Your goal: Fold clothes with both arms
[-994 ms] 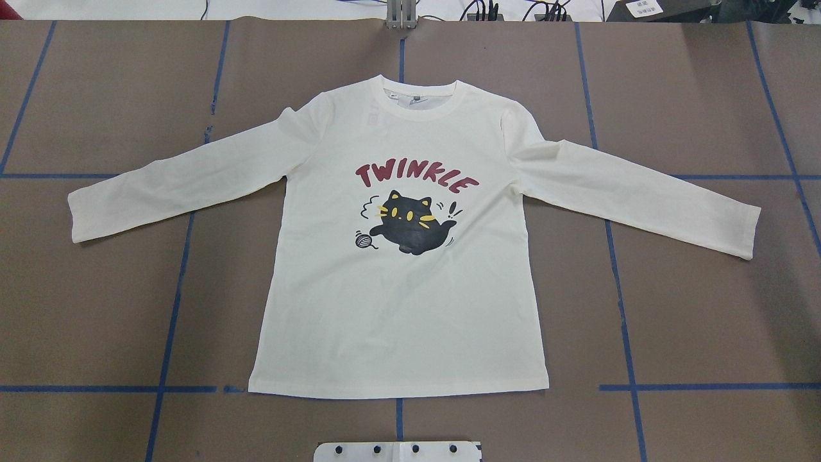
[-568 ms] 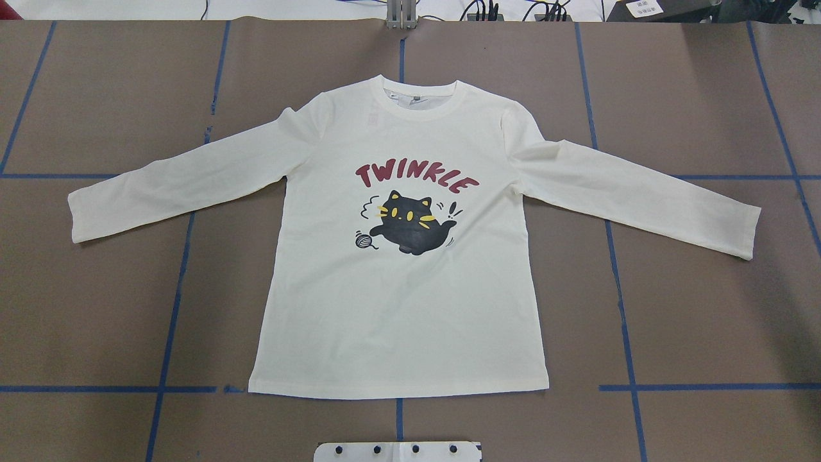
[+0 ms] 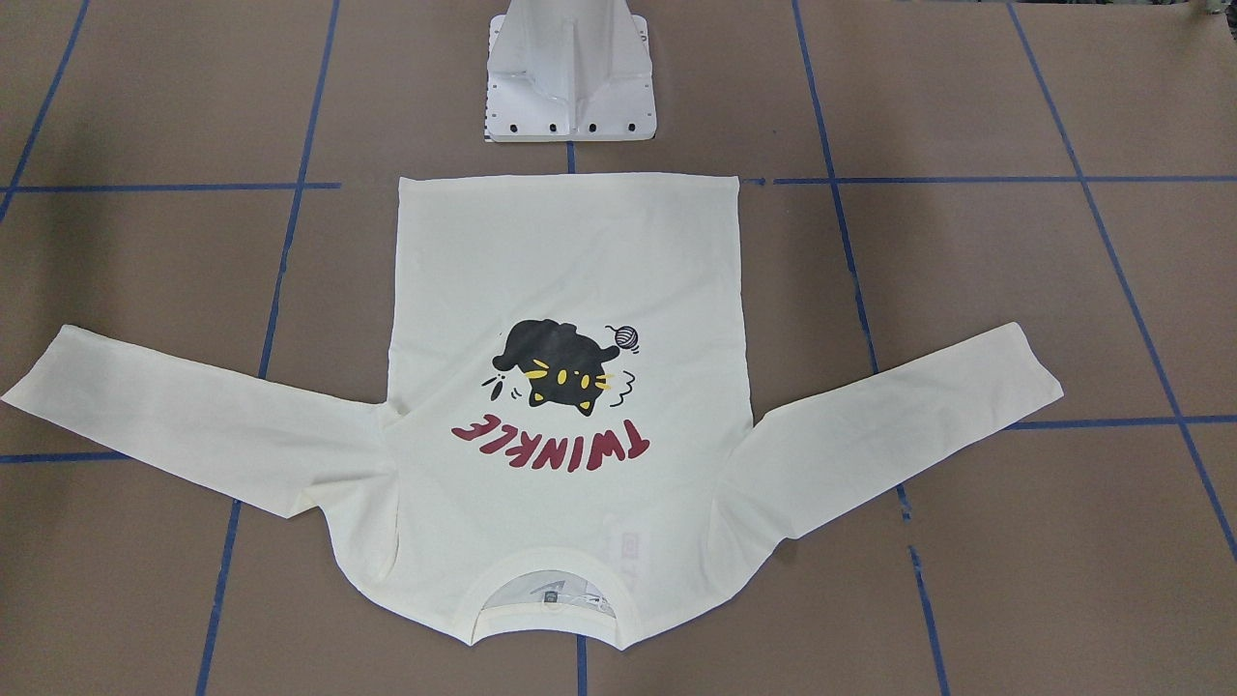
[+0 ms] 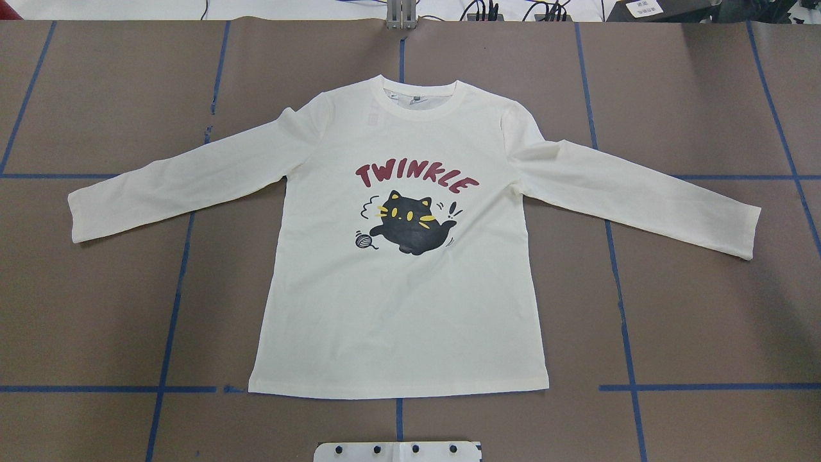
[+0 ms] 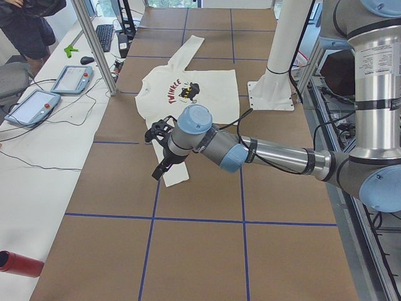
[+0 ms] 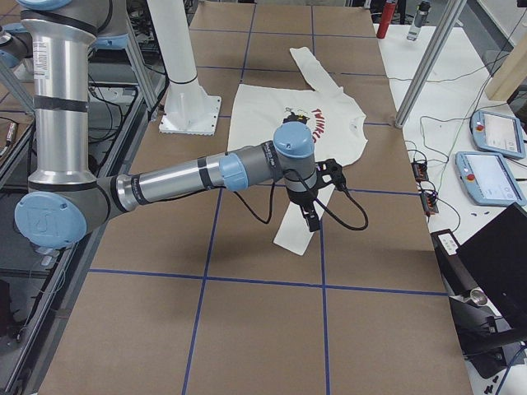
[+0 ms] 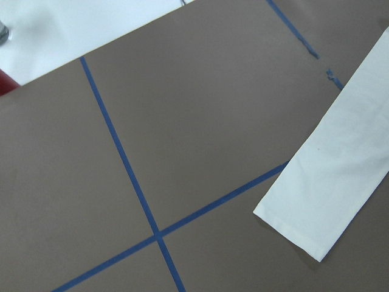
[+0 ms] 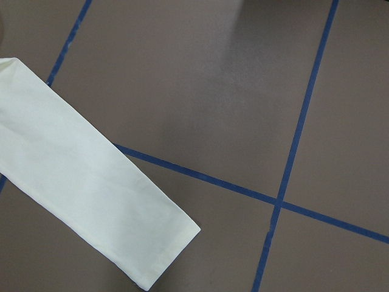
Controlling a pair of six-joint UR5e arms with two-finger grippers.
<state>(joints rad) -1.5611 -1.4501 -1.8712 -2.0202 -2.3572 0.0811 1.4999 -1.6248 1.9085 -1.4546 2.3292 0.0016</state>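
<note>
The cream long-sleeved shirt (image 4: pixel 397 308) lies flat and print-up on the brown table, sleeves spread wide, collar on the far side from the robot. It also shows in the front-facing view (image 3: pixel 570 261). Neither arm shows in the overhead or front-facing view. In the exterior left view my left gripper (image 5: pixel 160 169) hangs over the near sleeve's cuff (image 5: pixel 176 177). In the exterior right view my right gripper (image 6: pixel 310 219) hangs over the other cuff (image 6: pixel 290 237). Both are open. The wrist views show only the cuffs (image 7: pixel 322 201) (image 8: pixel 91 194), no fingers.
The white pedestal base (image 3: pixel 570 77) stands just behind the shirt's hem. Blue tape lines (image 4: pixel 173 301) cross the table. Teach pendants (image 5: pixel 31 106) (image 6: pixel 486 177) lie on white side tables beyond the table's far edge. A metal post (image 5: pixel 94 44) stands at that edge.
</note>
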